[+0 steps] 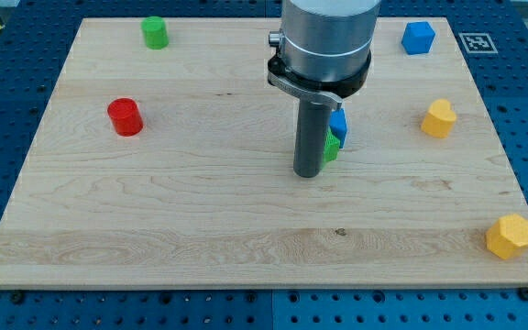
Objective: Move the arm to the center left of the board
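My tip (308, 173) rests on the wooden board (200, 211) a little right of its centre. A blue block (339, 126) and a green block (333, 147) lie just right of the rod, partly hidden behind it; their shapes cannot be made out. A red cylinder (126, 117) stands at the view's centre left, far left of my tip. A green cylinder (155, 33) stands at the top left.
A blue cube (418, 38) sits at the top right. A yellow heart-like block (438, 118) sits at the right. A yellow hexagonal block (511, 236) sits at the bottom right corner. Blue perforated table surrounds the board.
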Robot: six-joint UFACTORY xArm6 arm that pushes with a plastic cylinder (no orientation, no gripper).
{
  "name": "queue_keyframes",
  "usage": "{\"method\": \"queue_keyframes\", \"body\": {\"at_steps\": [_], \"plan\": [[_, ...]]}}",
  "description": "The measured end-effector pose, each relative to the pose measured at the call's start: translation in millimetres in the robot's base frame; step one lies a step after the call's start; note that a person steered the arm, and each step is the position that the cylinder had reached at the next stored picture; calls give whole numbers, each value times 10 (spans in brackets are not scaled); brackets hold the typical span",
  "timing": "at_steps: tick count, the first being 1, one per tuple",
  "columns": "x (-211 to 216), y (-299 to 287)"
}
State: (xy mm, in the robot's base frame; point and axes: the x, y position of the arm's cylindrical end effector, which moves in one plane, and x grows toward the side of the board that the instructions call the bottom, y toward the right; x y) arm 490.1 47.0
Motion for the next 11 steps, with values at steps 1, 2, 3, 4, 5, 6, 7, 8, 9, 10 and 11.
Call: {"method": "queue_keyframes", "body": {"at_steps": [1,2,3,4,5,6,7,8,9,10,11], "plan": [[22,0],[132,-89],[237,-285],[249,-376],[249,-804],[249,-1184],[249,-1195],[249,-1371],[249,-1925],[175,-2586],[-96,-3085]]}}
